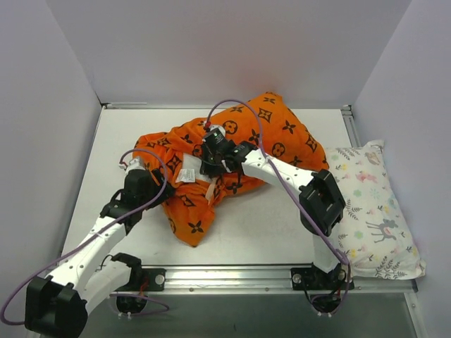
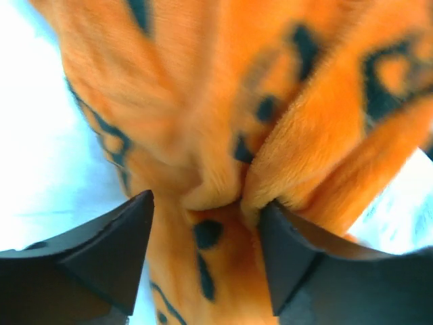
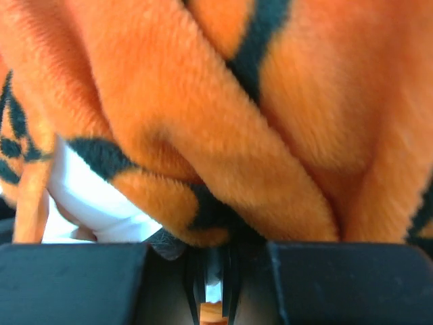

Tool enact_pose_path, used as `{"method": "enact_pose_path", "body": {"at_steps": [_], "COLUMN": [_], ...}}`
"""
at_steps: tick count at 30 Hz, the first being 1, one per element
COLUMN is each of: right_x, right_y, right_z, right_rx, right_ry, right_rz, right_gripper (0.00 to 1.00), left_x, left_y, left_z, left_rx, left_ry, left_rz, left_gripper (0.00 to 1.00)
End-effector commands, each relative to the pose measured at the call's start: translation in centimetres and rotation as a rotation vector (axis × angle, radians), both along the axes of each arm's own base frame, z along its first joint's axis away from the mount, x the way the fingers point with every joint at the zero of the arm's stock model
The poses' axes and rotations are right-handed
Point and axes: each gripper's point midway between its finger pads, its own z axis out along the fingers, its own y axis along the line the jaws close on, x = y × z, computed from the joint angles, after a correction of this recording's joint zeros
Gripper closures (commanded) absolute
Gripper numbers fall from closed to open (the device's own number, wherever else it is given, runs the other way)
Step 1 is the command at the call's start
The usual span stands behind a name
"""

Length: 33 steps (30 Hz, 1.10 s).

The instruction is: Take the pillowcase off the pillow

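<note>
The orange pillowcase with black motifs lies bunched mid-table, its white tag facing up. The plain white pillow is partly inside it. My left gripper is at the cloth's left edge. In the left wrist view it is open, with folds of the pillowcase between its jaws. My right gripper is on top of the bunch's middle. In the right wrist view its jaws are nearly closed on a fold of the pillowcase. A white patch shows under that fold.
A white pillow with pastel animal print lies along the table's right edge. White walls close the table at the back and both sides. A metal rail runs along the near edge.
</note>
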Motion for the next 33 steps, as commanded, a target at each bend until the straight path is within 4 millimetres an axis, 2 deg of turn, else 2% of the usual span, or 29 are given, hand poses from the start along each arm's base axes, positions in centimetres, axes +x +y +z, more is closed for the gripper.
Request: {"method": "enact_pose_path", "body": {"at_steps": [1, 3, 4, 6, 7, 8, 10, 11, 14, 15, 22, 24, 25, 26, 27, 28, 29, 30, 31, 32, 33], "right_x": [0.3, 0.4, 0.5, 0.5, 0.5, 1.1, 1.3, 1.5, 1.7, 1.7, 1.5, 1.6, 1.8, 2.0, 2.2, 2.8, 3.1, 3.8, 4.4, 5.5, 5.9], "right_y": [-0.8, -0.8, -0.8, -0.5, -0.4, -0.5, -0.6, -0.5, -0.3, -0.2, -0.6, -0.9, -1.0, -1.1, -1.2, -1.5, -1.8, -1.8, -2.0, -2.9, -2.9], "right_z": [-0.8, -0.6, -0.5, -0.5, -0.4, -0.2, -0.2, 0.2, 0.7, 1.0, 1.2, 1.2, 1.4, 1.6, 1.9, 2.1, 2.2, 3.2, 3.7, 4.0, 4.7], "right_rx": [0.011, 0.051, 0.063, 0.089, 0.100, 0.107, 0.120, 0.137, 0.149, 0.155, 0.148, 0.145, 0.147, 0.148, 0.152, 0.154, 0.151, 0.170, 0.182, 0.193, 0.225], "right_ry": [0.012, 0.000, -0.005, -0.012, -0.015, -0.039, -0.042, -0.049, -0.056, -0.056, -0.062, -0.062, -0.067, -0.071, -0.075, -0.077, -0.074, -0.087, -0.087, -0.079, -0.062], "right_rz": [-0.060, -0.095, -0.108, -0.133, -0.137, -0.165, -0.190, -0.196, -0.202, -0.199, -0.192, -0.194, -0.196, -0.199, -0.202, -0.213, -0.220, -0.229, -0.240, -0.268, -0.263], "right_gripper": [1.00, 1.00, 1.00, 1.00, 1.00, 1.00, 1.00, 1.00, 1.00, 1.00, 1.00, 1.00, 1.00, 1.00, 1.00, 1.00, 1.00, 1.00, 1.00, 1.00, 1.00], "left_x": [0.2, -0.1, -0.2, -0.9, -0.7, -1.8, -1.7, -2.0, -1.2, -0.7, 1.8, 1.8, 1.3, 1.3, 1.0, 0.2, -0.1, -0.6, -1.0, -1.8, -2.3], "left_y": [-1.7, -2.0, -2.8, -3.1, -2.0, -2.7, -2.8, -3.3, -4.0, -4.5, -6.8, -7.4, -7.1, -7.2, -7.0, -6.7, -6.6, -6.4, -6.3, -5.8, -5.4], "left_z": [6.5, 8.4, 10.4, 11.0, 11.7, 11.9, 11.7, 11.6, 10.5, 9.5, 7.0, 6.5, 5.2, 5.1, 4.9, 3.5, 3.4, 2.8, 2.3, 1.0, 0.6], "left_rx": [-0.019, -0.037, -0.050, -0.046, -0.011, 0.004, -0.023, -0.033, -0.043, -0.041, -0.006, -0.033, -0.019, -0.032, -0.042, -0.033, -0.042, -0.035, -0.034, -0.014, -0.012], "left_ry": [-0.117, -0.136, -0.164, -0.133, -0.148, -0.130, -0.125, -0.116, -0.087, -0.061, 0.018, 0.023, 0.038, 0.031, 0.028, 0.054, 0.053, 0.066, 0.080, 0.107, 0.115], "left_rz": [-0.061, -0.042, -0.054, -0.012, 0.076, 0.078, 0.178, 0.179, 0.247, 0.265, 0.244, 0.214, 0.206, 0.202, 0.195, 0.183, 0.178, 0.169, 0.162, 0.158, 0.162], "left_gripper": [0.24, 0.17, 0.16, 0.13, 0.12, 0.11, 0.11, 0.02, 0.03, 0.03, 0.03, 0.13, 0.21, 0.37, 0.49, 0.66, 0.78, 0.95, 1.00, 1.00, 1.00]}}
